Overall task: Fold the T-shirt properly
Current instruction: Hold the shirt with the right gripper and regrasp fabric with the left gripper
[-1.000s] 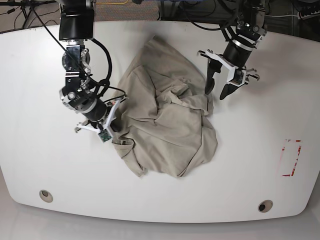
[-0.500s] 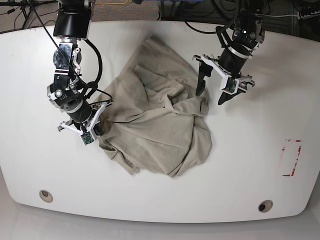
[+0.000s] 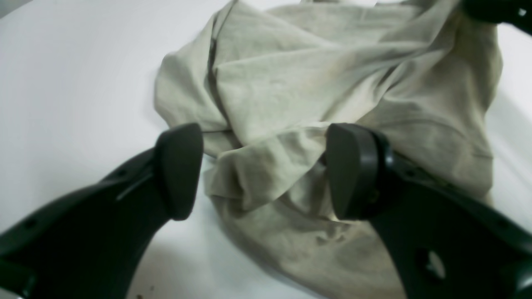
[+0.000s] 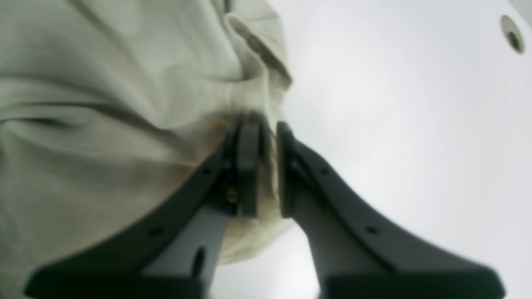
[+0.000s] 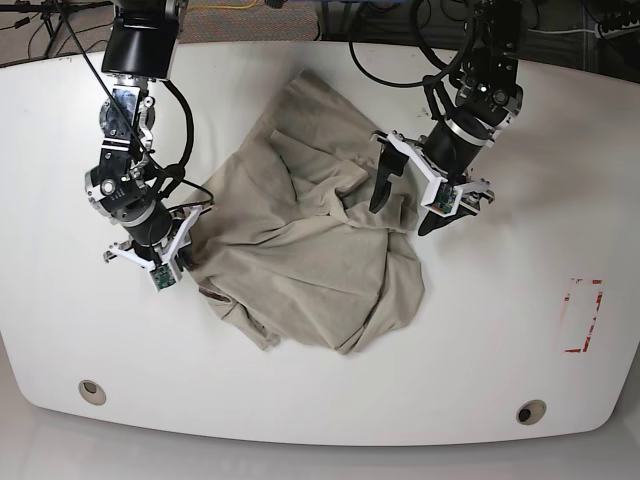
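Observation:
The beige T-shirt [image 5: 310,240] lies crumpled in the middle of the white table [image 5: 500,330]. My right gripper [image 5: 180,265], on the left of the base view, is shut on the shirt's left edge; the right wrist view shows its fingers [image 4: 248,166] pinching a fold of the T-shirt [image 4: 104,124]. My left gripper [image 5: 400,215] is open and hangs over the shirt's right edge. In the left wrist view its fingers [image 3: 178,170] straddle a raised fold of the T-shirt [image 3: 291,91], and the left gripper [image 3: 266,174] holds nothing.
A red tape outline [image 5: 583,316] marks the table at the right. Two round holes [image 5: 92,391] [image 5: 530,412] sit near the front edge; one hole [image 4: 512,33] shows in the right wrist view. Cables lie behind the table's back edge.
My right gripper has dragged the shirt's left edge further to the left, spreading the cloth. My left gripper has moved left and down, over the shirt's right edge, still open.

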You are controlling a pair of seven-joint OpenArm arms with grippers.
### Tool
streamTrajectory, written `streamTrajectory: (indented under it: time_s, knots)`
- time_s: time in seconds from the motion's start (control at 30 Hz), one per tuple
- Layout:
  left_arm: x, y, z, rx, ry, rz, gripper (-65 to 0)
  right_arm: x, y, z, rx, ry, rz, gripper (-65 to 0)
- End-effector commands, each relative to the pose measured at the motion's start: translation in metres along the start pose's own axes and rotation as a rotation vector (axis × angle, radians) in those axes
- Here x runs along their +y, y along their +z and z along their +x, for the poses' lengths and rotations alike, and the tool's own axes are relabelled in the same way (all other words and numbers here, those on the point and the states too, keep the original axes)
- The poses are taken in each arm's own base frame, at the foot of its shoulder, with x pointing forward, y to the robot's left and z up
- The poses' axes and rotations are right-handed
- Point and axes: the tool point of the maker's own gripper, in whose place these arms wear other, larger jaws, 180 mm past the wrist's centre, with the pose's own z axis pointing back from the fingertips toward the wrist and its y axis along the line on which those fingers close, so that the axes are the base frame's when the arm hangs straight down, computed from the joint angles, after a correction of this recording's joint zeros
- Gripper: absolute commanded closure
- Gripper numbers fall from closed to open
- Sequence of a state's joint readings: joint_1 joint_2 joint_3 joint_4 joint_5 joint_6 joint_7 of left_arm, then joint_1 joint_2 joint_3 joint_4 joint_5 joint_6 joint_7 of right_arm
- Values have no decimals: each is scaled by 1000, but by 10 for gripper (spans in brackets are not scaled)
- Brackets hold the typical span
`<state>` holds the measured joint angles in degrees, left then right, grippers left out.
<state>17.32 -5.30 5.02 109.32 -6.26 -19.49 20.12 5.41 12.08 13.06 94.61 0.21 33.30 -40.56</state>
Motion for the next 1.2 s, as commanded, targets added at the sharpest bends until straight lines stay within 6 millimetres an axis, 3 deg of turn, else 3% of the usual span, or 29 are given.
streamTrajectory:
  time_s: [0.0, 0.07, 0.13, 0.33, 0.4, 0.47, 0.73, 0.8, 0.93, 1.17]
  knots:
    - [-5, 3, 9, -37, -8, -33, -475, -13, 7, 20, -68, 13, -24, -157]
    - [-5, 6, 4, -18, -11, -38, -488, -18, 8, 19, -68, 6, -37, -195]
    - [9, 18, -5, 9, -22, 1, -495, -41, 7, 16, -75, -42, -78, -230]
    - [16, 28, -18, 56, -22, 19, -482, -61, 5, 9, -82, -107, -112, -232]
    - [13, 29, -20, 64, -25, 9, -480, -63, 5, 7, -79, -113, -115, -243]
    - [-1, 27, -17, 51, -30, -31, -500, -68, 12, 9, -72, -93, -135, -274]
    - [-14, 18, -8, 27, -46, -73, -502, -51, 29, 34, -114, -8, -133, -331]
    - [-10, 10, -6, 26, -44, -54, -480, -38, 36, 52, -158, 21, -123, -312]
    - [1, -5, -10, 45, -41, -25, -452, -22, 38, 64, -197, 29, -98, -301]
    - [17, -43, -13, 104, -53, -18, -439, -3, 30, 63, -203, 1, -61, -262]
